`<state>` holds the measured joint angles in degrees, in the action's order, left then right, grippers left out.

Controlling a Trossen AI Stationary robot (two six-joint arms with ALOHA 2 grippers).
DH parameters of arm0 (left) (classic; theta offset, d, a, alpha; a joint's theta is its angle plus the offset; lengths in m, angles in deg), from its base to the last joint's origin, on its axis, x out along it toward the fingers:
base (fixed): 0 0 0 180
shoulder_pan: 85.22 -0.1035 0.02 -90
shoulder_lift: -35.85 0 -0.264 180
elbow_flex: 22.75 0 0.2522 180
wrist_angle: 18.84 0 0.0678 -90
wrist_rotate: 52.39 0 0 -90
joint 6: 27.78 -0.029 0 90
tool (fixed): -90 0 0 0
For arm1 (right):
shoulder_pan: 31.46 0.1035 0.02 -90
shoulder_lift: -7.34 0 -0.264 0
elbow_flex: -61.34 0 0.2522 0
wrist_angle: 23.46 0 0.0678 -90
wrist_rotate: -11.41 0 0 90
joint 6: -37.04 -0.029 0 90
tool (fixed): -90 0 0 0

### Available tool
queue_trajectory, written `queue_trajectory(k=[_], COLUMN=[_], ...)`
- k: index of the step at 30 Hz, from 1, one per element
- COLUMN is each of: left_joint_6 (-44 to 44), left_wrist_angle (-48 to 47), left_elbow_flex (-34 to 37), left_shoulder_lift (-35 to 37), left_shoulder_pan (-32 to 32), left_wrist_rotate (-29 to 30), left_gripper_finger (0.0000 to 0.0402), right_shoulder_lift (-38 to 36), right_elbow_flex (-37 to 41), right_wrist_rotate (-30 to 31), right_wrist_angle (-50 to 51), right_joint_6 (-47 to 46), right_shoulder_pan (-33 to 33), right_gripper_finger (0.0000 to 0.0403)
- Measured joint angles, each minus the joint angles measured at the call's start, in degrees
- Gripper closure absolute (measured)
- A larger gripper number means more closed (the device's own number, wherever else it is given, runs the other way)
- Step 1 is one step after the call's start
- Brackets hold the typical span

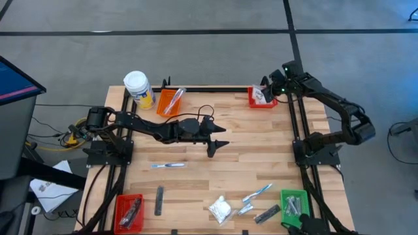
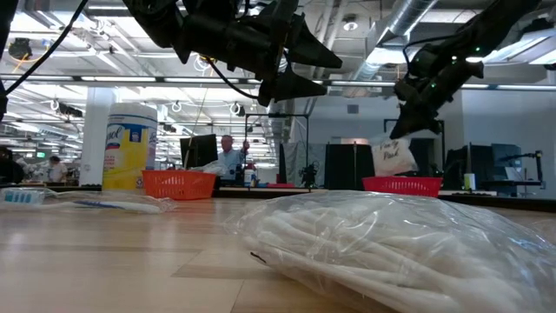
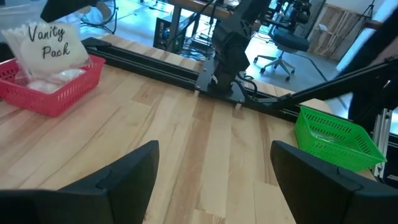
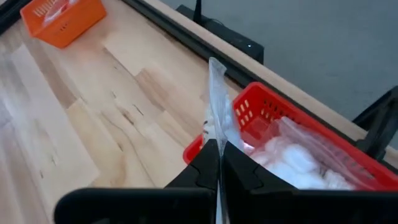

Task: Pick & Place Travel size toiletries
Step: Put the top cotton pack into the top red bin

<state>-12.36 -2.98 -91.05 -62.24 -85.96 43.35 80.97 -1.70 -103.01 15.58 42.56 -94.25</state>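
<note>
My right gripper is shut on a white puffy packet lettered "Vanity Pack", over the red bin at the table's far right. A second white packet lies in that bin. My left gripper hovers open over the middle of the table with nothing between its fingers. On the near part of the table lie a toothbrush, a dark bar, a white packet, another toothbrush, a silvery sachet and another dark bar. My right gripper pinches the packet's thin plastic edge between its two fingers, coming from above and slanting down. The packet hangs below the fingers, its lower end level with the red bin's rim. I cannot tell whether it touches what lies in the bin.
A yellow jar and an orange bin stand at the far left. A red bin sits near left and a green bin near right. Black frame rails run along the table's sides.
</note>
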Motion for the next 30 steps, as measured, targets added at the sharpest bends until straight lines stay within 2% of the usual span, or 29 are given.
queue_trajectory(k=[16, 23, 30], left_joint_6=[-0.1, -0.1, -0.1], left_wrist_angle=[0.0, 0.0, 0.0], left_elbow_flex=[0.0, 0.0, 0.0], left_shoulder_lift=[0.0, 0.0, 0.0], left_shoulder_pan=[0.0, 0.1, 0.1], left_wrist_rotate=[0.0, 0.0, 0.0], left_gripper_finger=[0.0103, 0.0103, 0.0103], right_shoulder_lift=[8.3, 8.0, 5.1], right_elbow_flex=[-0.2, -1.0, -1.0], right_wrist_rotate=[-1.0, 7.6, 8.4], right_wrist_angle=[1.0, 0.9, 0.3], right_joint_6=[0.1, 0.5, 1.0], right_shoulder_pan=[0.1, 0.5, 1.3], right_gripper_finger=[0.0403, 0.0399, 0.0366])
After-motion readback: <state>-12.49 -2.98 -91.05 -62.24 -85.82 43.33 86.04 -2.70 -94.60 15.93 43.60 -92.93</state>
